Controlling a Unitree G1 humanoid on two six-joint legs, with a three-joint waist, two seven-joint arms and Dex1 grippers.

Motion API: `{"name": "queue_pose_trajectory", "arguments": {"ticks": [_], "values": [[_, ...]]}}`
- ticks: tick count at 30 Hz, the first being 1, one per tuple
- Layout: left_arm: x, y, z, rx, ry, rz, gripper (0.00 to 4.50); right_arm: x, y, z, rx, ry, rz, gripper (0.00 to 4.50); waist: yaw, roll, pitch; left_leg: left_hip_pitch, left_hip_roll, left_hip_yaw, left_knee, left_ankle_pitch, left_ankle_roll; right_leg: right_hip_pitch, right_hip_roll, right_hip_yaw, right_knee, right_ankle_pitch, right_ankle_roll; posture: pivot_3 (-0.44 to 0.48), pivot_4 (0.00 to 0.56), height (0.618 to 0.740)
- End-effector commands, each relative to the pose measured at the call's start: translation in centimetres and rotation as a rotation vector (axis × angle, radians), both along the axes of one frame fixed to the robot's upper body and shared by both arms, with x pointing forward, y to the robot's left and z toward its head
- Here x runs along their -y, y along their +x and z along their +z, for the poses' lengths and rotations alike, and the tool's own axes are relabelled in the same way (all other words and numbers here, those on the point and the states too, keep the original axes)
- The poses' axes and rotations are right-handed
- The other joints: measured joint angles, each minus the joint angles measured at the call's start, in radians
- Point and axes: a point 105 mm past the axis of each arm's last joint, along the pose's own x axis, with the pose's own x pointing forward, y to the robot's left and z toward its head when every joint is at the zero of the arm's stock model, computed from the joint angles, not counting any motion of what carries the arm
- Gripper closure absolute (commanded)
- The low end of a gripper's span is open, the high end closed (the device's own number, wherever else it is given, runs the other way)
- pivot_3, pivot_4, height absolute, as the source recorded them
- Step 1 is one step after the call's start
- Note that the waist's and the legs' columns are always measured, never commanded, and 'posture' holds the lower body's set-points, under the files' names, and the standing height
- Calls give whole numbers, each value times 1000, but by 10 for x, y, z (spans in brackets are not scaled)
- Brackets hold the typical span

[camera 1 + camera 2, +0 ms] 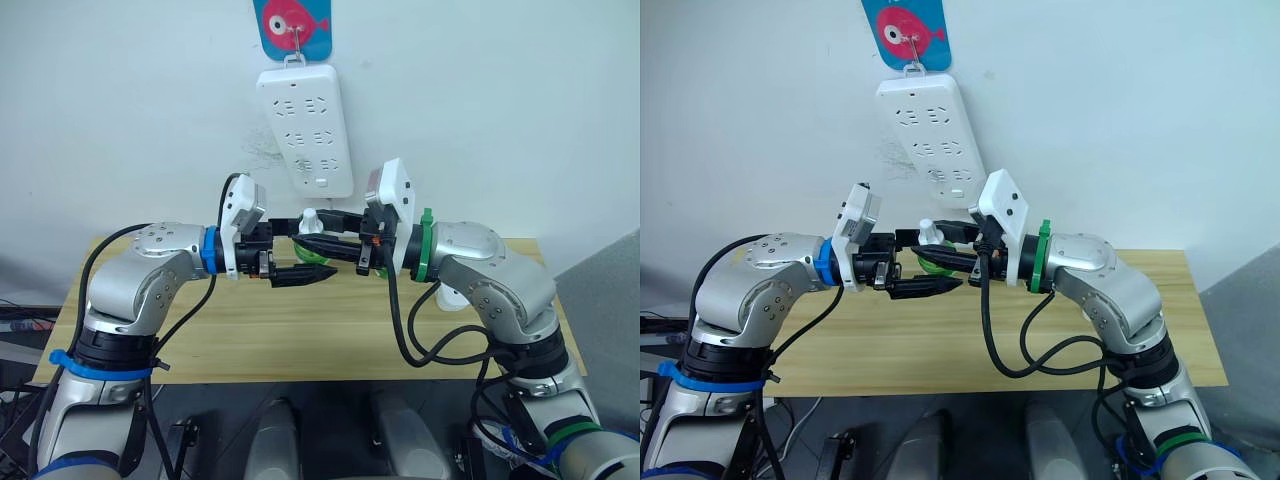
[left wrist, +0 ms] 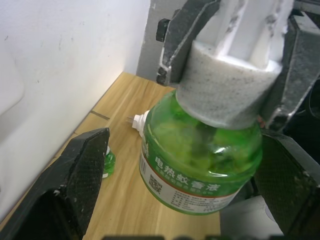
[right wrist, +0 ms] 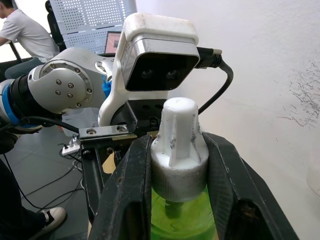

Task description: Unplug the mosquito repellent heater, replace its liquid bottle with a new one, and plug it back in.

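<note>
The right gripper (image 3: pixel 175 165) is clamping the white cap of one green bottle (image 2: pixel 200 160) above the table (image 1: pixel 300 340), while the left gripper (image 2: pixel 185 190) is closing its two fingers around its body. One heater (image 1: pixel 450 298) is lying behind the right arm.

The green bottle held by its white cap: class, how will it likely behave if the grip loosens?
The bottle looks smooth and rounded, so it would probably roll. Its green liquid suggests some weight for its size. The right gripper clamps only the ribbed cap, so the body may swing or slip.
</note>
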Motion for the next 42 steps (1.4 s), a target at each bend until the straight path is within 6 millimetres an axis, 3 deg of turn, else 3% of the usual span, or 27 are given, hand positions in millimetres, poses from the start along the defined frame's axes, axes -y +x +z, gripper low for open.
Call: {"name": "queue_pose_trajectory", "arguments": {"ticks": [1, 4, 8, 12, 16, 20, 21, 27, 30, 35, 41, 42], "values": [[5, -6, 10, 57, -5, -29, 1212, -1, -10, 11, 59, 20, 37, 3419, 0, 0, 0, 0, 0, 0, 0, 0, 0, 0, 0, 0, 0, 0, 0, -74, 167, 740], [5, -7, 8, 60, 5, -36, 2100, -1, -11, 10, 57, 15, 40, 3419, 0, 0, 0, 0, 0, 0, 0, 0, 0, 0, 0, 0, 0, 0, 0, -73, 168, 740], [5, -8, 7, 80, 20, -44, 2140, -2, -15, 8, 54, 4, 92, 3419, 0, 0, 0, 0, 0, 0, 0, 0, 0, 0, 0, 0, 0, 0, 0, -67, 170, 740], [5, -12, 6, 105, 64, -82, 2140, 0, -25, -1, 102, -133, 329, 3419, 0, 0, 0, 0, -1, 0, 0, 0, 0, 0, 0, 0, 0, 0, 0, -75, 195, 740], [4, -15, 3, 120, 105, -116, 2140, 7, -16, -10, 82, -268, 484, 3419, 0, 0, 0, 4, 0, 1, 0, 0, 1, 3, 0, 0, 0, 0, 0, -68, 194, 740], [7, -13, 5, 139, 103, -112, 2141, 12, -9, -5, 79, -270, 477, 3419, 0, 0, 0, 4, 0, 0, 0, -2, 4, 4, 1, 0, 0, 0, 0, -73, 197, 740], [7, -13, 6, 139, 96, -108, 2141, 14, -6, -2, 77, -249, 448, 3419, 0, 0, 0, 4, 0, 0, 0, -2, 4, 4, 1, 0, 0, 0, 0, -74, 197, 740], [7, -8, 5, 112, 45, -58, 2149, 35, -2, 15, 82, -138, 243, 1391, 4, 0, 0, 4, 0, 0, 1, -2, 4, 4, 0, 0, 1, 0, 0, -88, 203, 740], [8, -3, 4, 133, 33, -24, 2158, 43, -12, 19, 62, -52, 119, 1343, 4, 0, 0, 4, 0, 0, 1, -2, 4, 4, 0, 0, 1, 0, 0, -83, 208, 740], [13, 1, 1, 156, 26, -12, 2158, 32, -12, 15, 85, 57, -172, 1343, -2, 0, 0, 4, 1, 0, 1, -2, 4, 3, 1, 1, 3, 0, 0, -102, 216, 740], [16, 4, 2, 172, 18, -13, 2158, 16, -11, 6, 71, 82, -277, 1343, -2, 0, 0, 6, 1, 1, 0, -2, 4, 4, 2, 2, 3, 0, 0, -117, 211, 740], [17, 5, 3, 173, 17, -15, 2158, 14, -12, 4, 45, 91, -269, 1516, -1, 0, 0, 6, 1, 1, 0, -2, 4, 4, 2, 2, 2, 0, 0, -117, 210, 740]]}}
